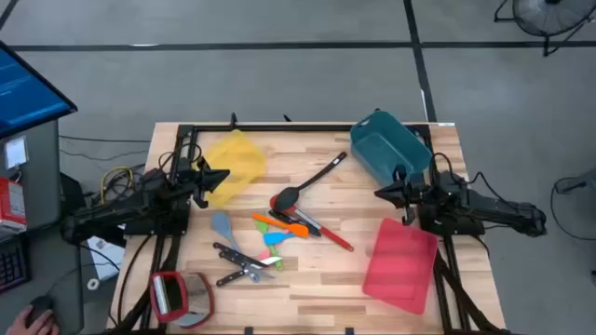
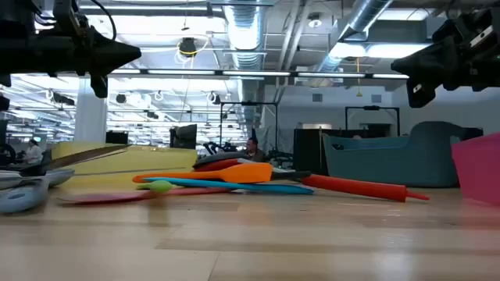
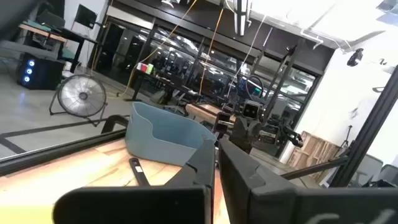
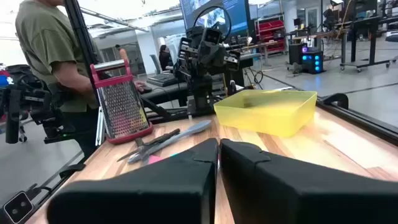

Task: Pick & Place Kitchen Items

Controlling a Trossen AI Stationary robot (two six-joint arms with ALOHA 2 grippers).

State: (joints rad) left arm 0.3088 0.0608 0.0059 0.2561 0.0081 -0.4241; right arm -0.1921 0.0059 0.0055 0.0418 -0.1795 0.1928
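High view: utensils lie loose in a heap at table centre, between the two arms.
- Ladle [image 1: 307,184]: black, long handle running toward the teal bin [image 1: 389,147]. Likely light and stiff; best taken at mid-handle, where nothing overlaps it.
- Red tool [image 1: 328,233]: slim handle, clear of the pile at its outer end; probably the easiest grasp.
- Spatulas [image 1: 279,229]: orange, blue, green, pink, overlapping. Likely light, with soft, bendy blades; take by the handles.
- Knives [image 1: 240,264]: black handles, crossed. Blades thin and probably slippery; grip the handles.
- Grey-blue spoon [image 1: 223,226]: apart from the heap, near the yellow bin [image 1: 233,166].
- Left gripper [image 1: 212,177]: raised beside the yellow bin, jaws closed, empty.
- Right gripper [image 1: 386,192]: raised by the teal bin, jaws closed, empty.
- Red bin [image 1: 400,265]: tilted, near the right arm.
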